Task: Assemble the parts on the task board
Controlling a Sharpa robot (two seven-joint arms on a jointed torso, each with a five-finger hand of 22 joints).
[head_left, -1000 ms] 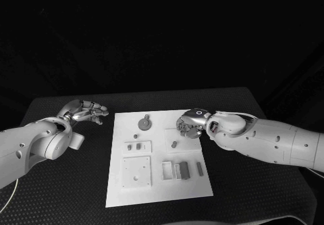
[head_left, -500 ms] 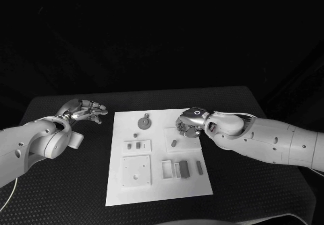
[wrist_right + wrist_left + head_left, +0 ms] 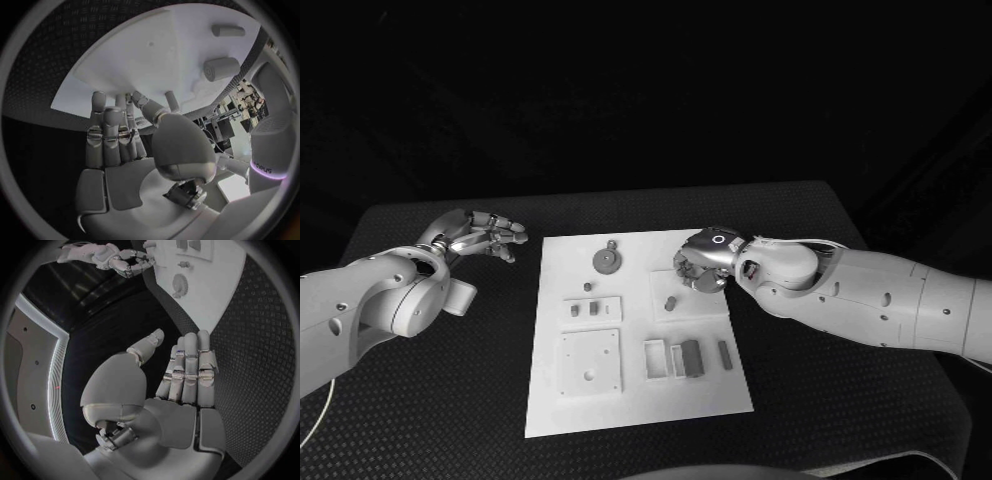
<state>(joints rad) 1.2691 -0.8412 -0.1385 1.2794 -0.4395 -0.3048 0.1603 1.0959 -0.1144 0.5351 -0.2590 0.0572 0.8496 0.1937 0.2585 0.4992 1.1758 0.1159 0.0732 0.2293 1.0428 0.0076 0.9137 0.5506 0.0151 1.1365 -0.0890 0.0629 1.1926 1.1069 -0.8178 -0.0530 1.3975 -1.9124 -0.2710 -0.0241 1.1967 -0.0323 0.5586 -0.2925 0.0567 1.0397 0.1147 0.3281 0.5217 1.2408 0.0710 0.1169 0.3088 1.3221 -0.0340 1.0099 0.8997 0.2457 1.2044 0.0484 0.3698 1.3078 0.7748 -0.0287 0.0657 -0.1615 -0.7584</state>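
The white task board lies in the middle of the black table. On it I see a round disc, a short cylinder, a square plate and a row of upright blocks. My right hand hovers over the board's far right part, just beyond the short cylinder, fingers closed on a small part. In the right wrist view its fingers reach toward the board with the cylinder ahead. My left hand rests off the board's far left corner, empty.
A small peg stands beyond the disc, and a slotted plate lies left of the cylinder. The left wrist view shows the left hand with straight fingers over black mat, the board and the right hand farther off.
The whole picture has shifted slightly. My right hand has stayed in place above the cylinder. The left hand stays where it was.
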